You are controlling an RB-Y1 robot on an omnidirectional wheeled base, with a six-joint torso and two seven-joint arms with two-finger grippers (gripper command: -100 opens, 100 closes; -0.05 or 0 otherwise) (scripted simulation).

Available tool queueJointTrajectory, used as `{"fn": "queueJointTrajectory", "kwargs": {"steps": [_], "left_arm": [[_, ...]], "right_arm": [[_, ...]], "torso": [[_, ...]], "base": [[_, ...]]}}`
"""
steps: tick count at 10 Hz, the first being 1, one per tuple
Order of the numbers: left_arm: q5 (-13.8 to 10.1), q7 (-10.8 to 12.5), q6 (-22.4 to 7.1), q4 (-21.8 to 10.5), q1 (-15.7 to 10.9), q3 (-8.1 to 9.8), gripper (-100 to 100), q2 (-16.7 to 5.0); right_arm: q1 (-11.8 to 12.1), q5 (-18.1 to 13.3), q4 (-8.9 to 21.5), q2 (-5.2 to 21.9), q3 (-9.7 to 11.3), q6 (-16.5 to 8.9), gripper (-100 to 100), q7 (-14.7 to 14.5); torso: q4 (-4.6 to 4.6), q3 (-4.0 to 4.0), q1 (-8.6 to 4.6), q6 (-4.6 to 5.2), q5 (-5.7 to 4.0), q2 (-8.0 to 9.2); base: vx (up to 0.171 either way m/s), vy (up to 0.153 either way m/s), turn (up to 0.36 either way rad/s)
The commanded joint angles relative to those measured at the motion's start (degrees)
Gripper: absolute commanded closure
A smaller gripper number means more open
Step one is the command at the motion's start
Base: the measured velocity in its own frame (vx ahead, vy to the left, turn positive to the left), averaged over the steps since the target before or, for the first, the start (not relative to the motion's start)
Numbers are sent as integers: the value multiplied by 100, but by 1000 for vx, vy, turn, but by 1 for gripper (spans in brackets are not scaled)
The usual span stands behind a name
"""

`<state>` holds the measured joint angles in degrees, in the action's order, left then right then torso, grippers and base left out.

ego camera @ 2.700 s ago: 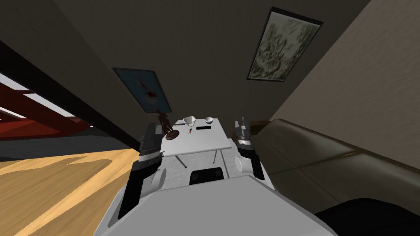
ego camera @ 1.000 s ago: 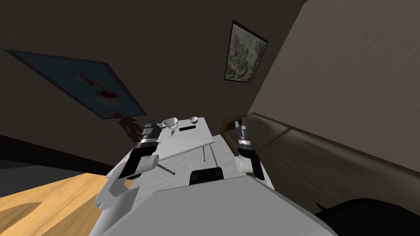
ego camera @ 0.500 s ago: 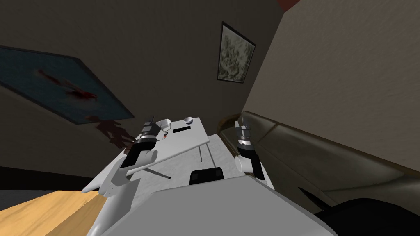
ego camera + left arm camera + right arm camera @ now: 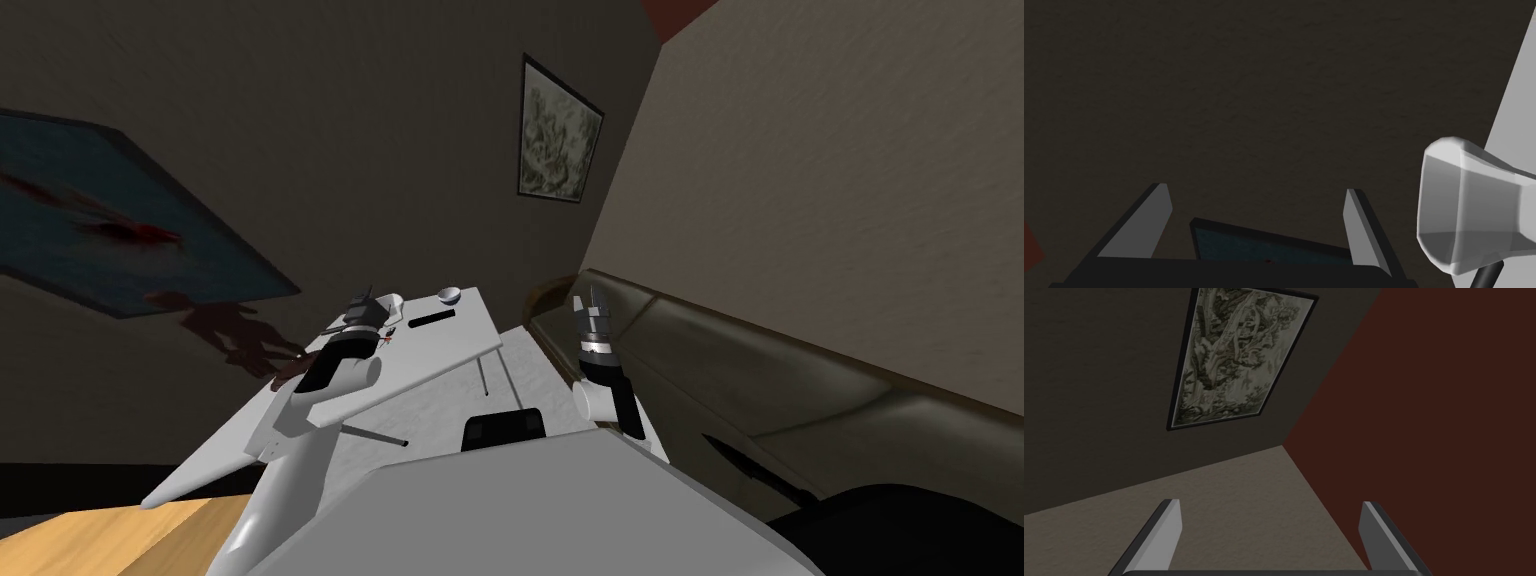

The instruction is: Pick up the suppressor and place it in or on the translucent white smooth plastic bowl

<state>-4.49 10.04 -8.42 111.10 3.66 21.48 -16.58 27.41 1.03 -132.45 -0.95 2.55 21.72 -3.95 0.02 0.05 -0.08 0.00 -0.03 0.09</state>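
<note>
Looming beside left jaws, translucent white bowl (image 4: 1474, 210); head view adds suppressor (image 4: 432, 319).

The head camera is looking down at the white table (image 4: 450, 345) from far back; the left wrist camera is looking past its edge, close to the same see-through dish (image 4: 1469, 210)

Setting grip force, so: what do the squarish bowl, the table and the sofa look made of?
Squarish bowl: pale grey-white, smooth, walls look see-through, likely plastic.
Table: flat matte white top, thin dark legs; material unclear.
Sofa: dark olive, soft sheen, cushion seams; probably leather or imitation.
</note>
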Motion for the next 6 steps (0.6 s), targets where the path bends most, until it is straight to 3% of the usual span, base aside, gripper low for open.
{"fn": "queueJointTrajectory", "kwargs": {"steps": [1,4,6], "left_arm": [[-33,55,-251,-128,-97,56,-100,-26],[-178,244,-780,-616,-548,302,-100,-195],[-178,244,-979,-653,-548,302,-100,-195]], "right_arm": [[0,0,0,0,0,0,0,0],[1,0,0,0,-1,0,0,0],[1,0,0,0,-1,0,0,0]], "torso": [[0,0,0,0,0,0],[0,0,1,-6,0,0],[0,1,5,-6,1,1]], "base": [[-10,-31,-118],[-8,-35,-173],[-8,-15,-55]]}}
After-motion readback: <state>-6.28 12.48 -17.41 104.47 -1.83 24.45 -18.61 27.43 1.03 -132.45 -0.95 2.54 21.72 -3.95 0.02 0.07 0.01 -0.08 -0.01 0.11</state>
